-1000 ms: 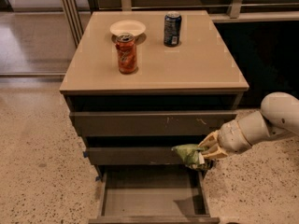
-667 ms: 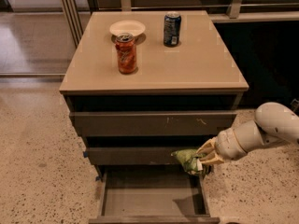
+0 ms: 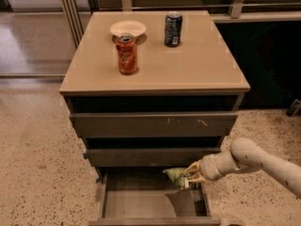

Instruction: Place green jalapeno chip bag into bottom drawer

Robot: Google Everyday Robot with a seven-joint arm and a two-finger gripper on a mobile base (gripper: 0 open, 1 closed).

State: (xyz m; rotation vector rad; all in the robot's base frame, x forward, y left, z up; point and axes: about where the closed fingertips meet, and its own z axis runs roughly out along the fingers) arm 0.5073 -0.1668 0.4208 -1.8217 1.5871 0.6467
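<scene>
Bag lower, between fingers above drawer

Over right rear of bottom drawer, just below middle drawer: gripper. At its left, in its grasp: green jalapeno chip bag. Well above, on cabinet top: front can up-left, bowl behind that, rear can right of bowl.

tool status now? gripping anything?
Tool: closed, holding the green jalapeno chip bag above the rear of the open bottom drawer, right of centre.
</scene>
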